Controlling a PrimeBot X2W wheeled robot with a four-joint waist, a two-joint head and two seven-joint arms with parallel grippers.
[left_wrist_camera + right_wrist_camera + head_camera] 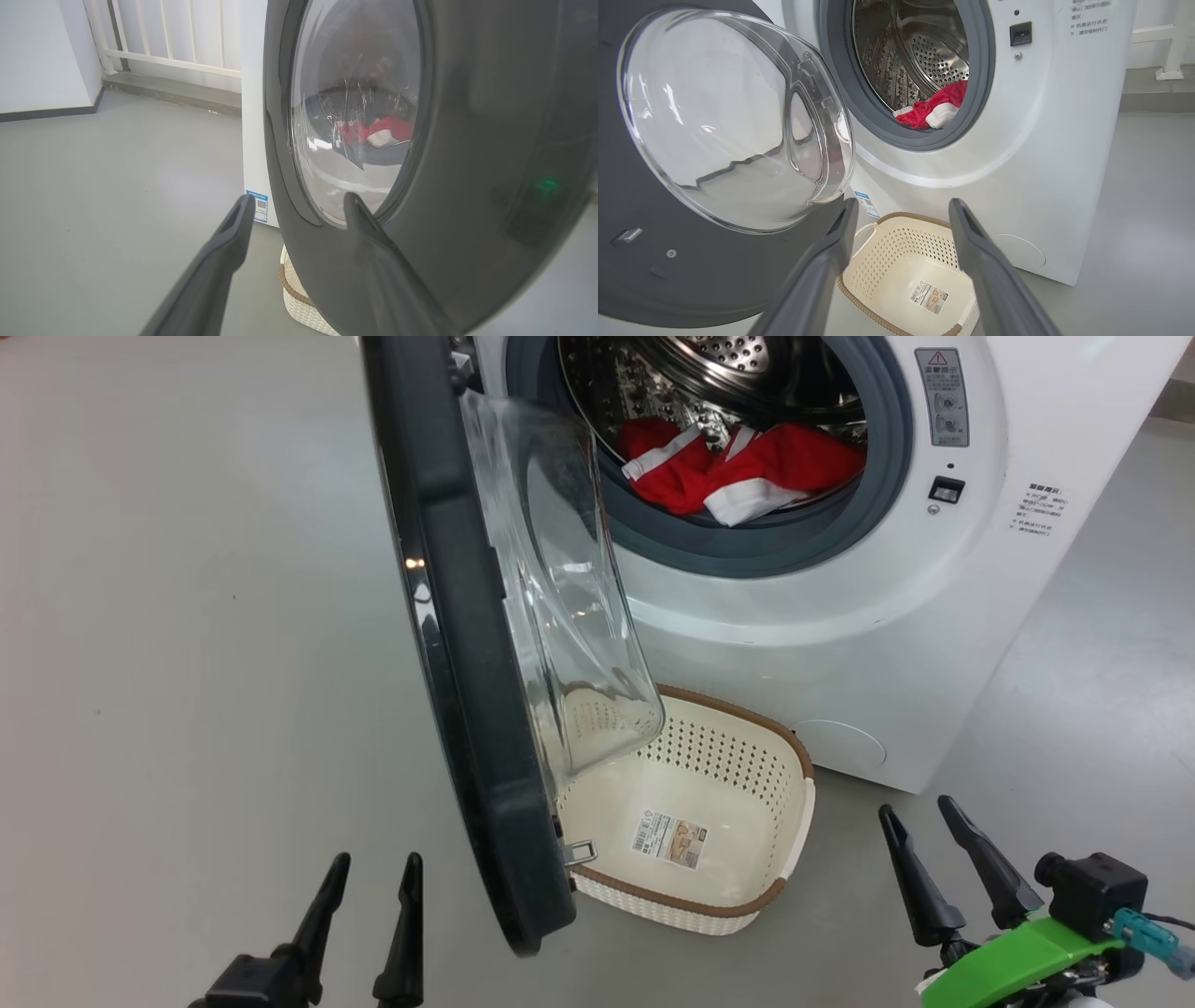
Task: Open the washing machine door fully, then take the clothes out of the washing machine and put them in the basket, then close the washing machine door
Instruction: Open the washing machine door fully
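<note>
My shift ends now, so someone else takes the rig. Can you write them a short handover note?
Left gripper: open, empty, by the washing machine door, on its outer side.
Right gripper: open, empty, near the basket.
Door stands half open, overhanging the empty basket on the floor; red clothes lie inside the washing machine.
Done: door partly opened.
Left: swing it fully open, move clothes to basket, close door.

The head camera is looking steeply down on the door (457, 644), the basket (728, 756) and the clothes (747, 467), while the left wrist camera is facing the door's outer side from close by and the right one is facing its inner side, all three sharing these.
</note>
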